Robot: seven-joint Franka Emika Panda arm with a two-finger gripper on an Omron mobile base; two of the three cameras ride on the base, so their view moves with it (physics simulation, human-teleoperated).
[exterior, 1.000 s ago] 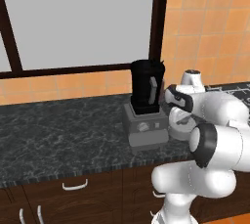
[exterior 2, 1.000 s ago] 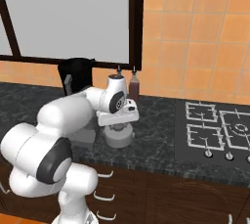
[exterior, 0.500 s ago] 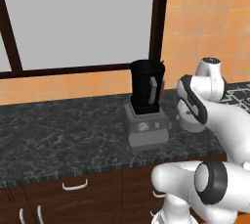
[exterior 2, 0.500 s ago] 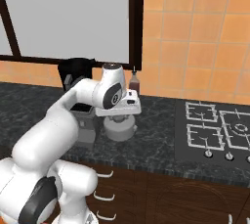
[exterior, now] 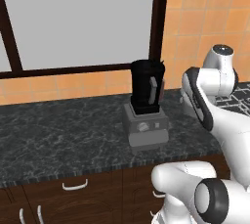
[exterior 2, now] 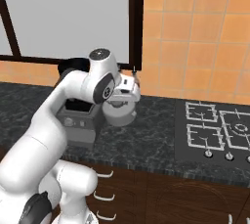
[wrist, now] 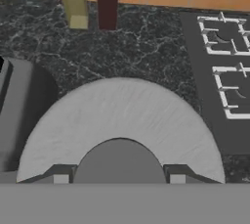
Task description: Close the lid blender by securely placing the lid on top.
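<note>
One lid point(wrist: 122, 120) hung gripped by its knob in the pincer point(wrist: 118, 178); carrying it level over the open blender point(exterior: 146, 88) seemed wisest.

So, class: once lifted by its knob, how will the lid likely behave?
The lid looks like a flat, rigid disc, so it probably won't flex. Held by the gripper at its central knob, it should hang level. Its smooth surface might slip.

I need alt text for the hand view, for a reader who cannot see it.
A round light-grey lid with a raised knob fills the lower middle, the jaws standing on either side of the knob. It is held above a dark speckled counter, with a black stove at the right and two upright bottles, yellow and dark red, beyond.
</note>
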